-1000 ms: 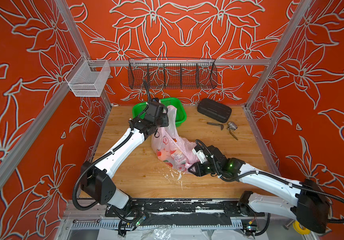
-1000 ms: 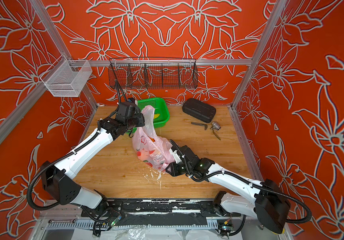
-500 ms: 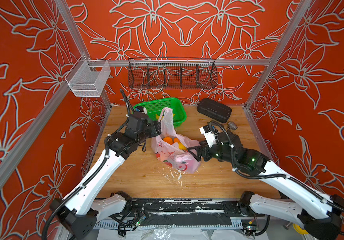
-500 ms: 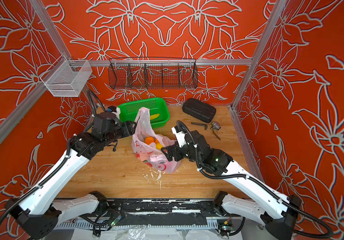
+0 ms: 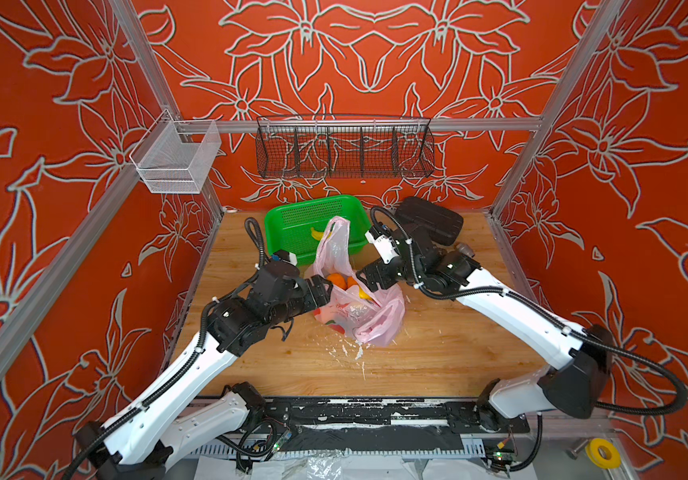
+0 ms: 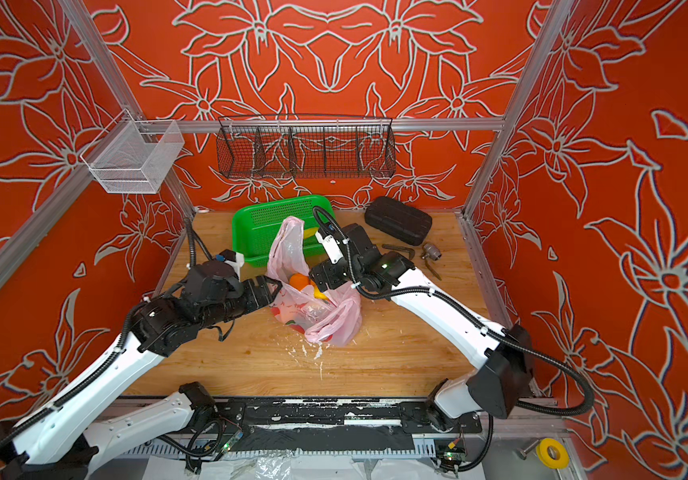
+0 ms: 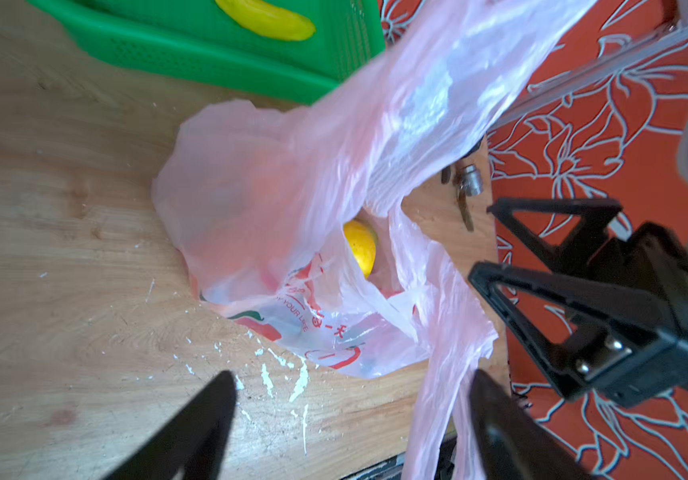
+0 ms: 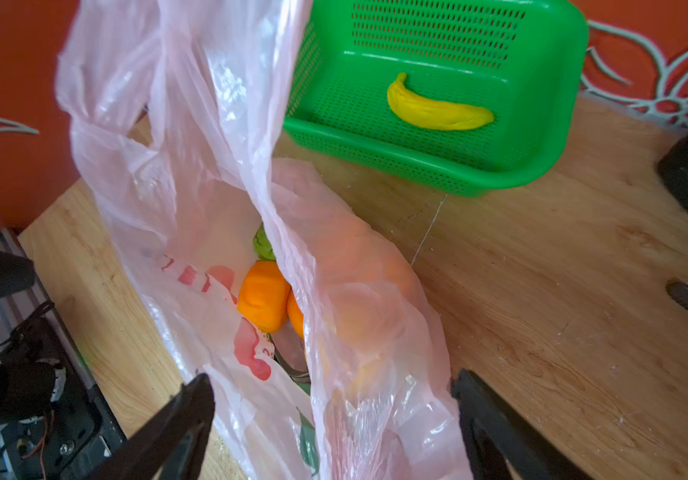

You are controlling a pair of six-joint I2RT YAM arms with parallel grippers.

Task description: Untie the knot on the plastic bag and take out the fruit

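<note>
1. Both arms have moved off the plastic bag (image 5: 369, 320). A second ago the left gripper (image 5: 327, 289) was clamped on its top at the green basket (image 5: 305, 212) front rim, and the right gripper (image 5: 365, 278) was low on the bag's side away from the basket. Now both sit level with the bag mouth, just in front of the basket, the left off its left front corner and the right off its right.
2. Both sets of jaws are released, spread wide, grasping nothing. In the left wrist view a loose strip of bag hangs beside one jaw; can't tell if it touches.
3. The bag has stayed on the counter (image 5: 438, 345) just in front of the basket, one handle standing up against its front rim. The mouth now gapes; only a bit of orange fruit showed there a second ago.
4. The knot: no tied bunch visible, so probably undone, though folds could hide a remnant.
5. The fruit (image 5: 336, 279) is still inside: an orange (image 8: 263, 299) at the mouth, a yellow one (image 7: 361, 247) and a green one (image 8: 262, 245) deeper. The basket holds only the banana (image 8: 438, 112).
6. Read: untying looks finished, extraction not started. Sagging film over the opening is the likely snag.
</note>
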